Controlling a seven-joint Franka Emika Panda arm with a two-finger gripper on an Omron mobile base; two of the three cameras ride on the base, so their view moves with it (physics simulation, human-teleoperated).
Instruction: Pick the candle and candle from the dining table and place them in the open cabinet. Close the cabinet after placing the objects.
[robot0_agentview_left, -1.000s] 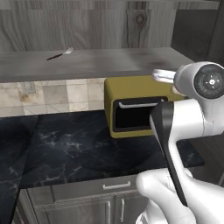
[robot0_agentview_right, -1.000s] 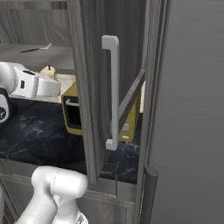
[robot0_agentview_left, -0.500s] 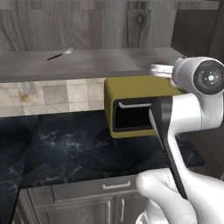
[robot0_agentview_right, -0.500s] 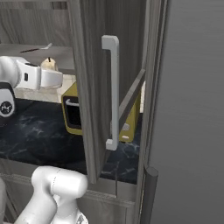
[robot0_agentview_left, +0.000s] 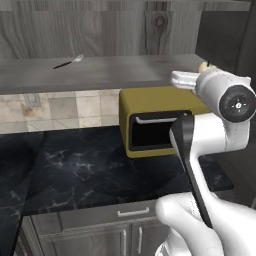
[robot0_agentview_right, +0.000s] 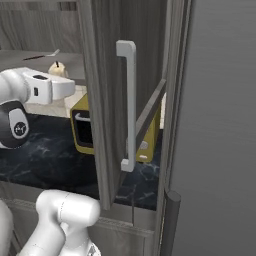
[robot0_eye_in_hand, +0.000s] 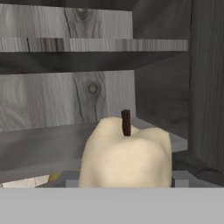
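Note:
A cream, lumpy candle with a dark wick sits close up between my fingers in the hand view, and my gripper is shut on it. It is held just in front of the flat grey shelf of the cabinet, at the shelf's right end. From the right base view the candle peeks out above my white hand, with the gripper still in front of the cabinet. In the left base view a bit of the candle shows behind the hand. The cabinet door stands open, its bar handle facing me. The dining table is out of view.
A dark fork lies on the shelf's left part. A yellow microwave stands under the shelf on the black marbled counter. An upper shelf runs above the candle. A tall grey panel closes off the right side.
The hand has risen and moved a little closer to the shelf, carrying the candle with it. The door and the fork have stayed put.

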